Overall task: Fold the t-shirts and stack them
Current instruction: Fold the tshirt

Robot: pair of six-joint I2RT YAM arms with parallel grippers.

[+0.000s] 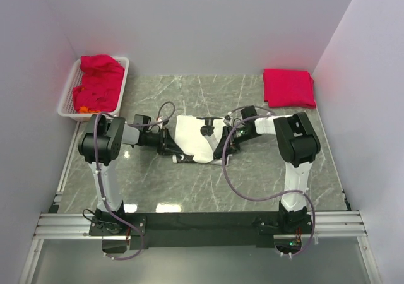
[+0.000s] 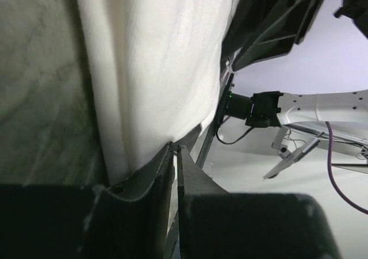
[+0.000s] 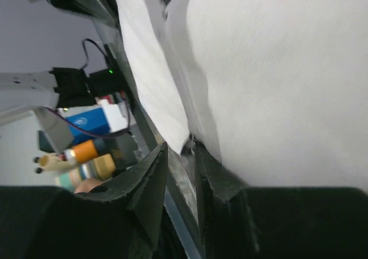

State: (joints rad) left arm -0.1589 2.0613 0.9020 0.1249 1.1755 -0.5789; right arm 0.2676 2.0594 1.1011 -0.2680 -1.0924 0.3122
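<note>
Top cam sits high behind my bases, looking down over the whole table (image 1: 189, 189). Left wrist cam rides just behind my left fingers (image 2: 150, 181) facing right, and the right one sits behind my right fingers (image 3: 146, 184) facing left. Both are super close to the shirt (image 1: 196, 139), which all three views share.

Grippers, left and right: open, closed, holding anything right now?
Left gripper: closed on the white fabric t-shirt.
Right gripper: partly open around an edge of the same shirt.
</note>
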